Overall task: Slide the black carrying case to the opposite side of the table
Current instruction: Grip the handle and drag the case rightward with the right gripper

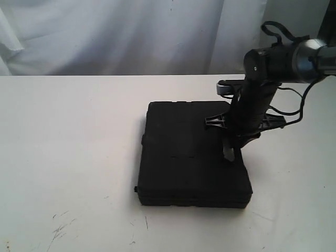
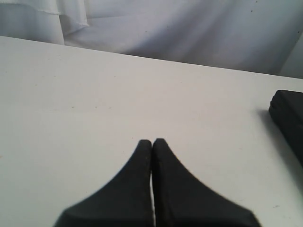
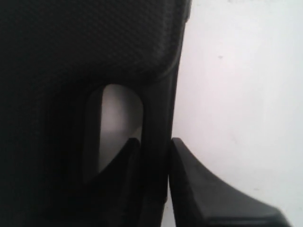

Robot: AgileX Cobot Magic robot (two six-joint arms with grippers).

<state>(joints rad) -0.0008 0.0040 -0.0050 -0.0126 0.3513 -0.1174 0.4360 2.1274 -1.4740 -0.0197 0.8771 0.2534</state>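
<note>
The black carrying case (image 1: 189,157) lies flat near the middle of the white table (image 1: 79,157). My right gripper (image 1: 231,152) comes down at the case's right edge. In the right wrist view this gripper (image 3: 154,142) is shut on the case's handle bar (image 3: 157,113), one finger (image 3: 124,158) inside the handle opening and the other (image 3: 199,184) outside over the table (image 3: 236,71). My left gripper (image 2: 152,141) is shut on nothing, high over bare table (image 2: 94,104), with a corner of the case (image 2: 289,113) off to one side. The left arm does not show in the exterior view.
A white curtain (image 1: 131,31) hangs behind the table's far edge. Dark scuff marks (image 1: 60,228) sit on the tabletop at the front left. The right arm (image 1: 283,60) and its cables (image 1: 291,105) hang over the table's right side.
</note>
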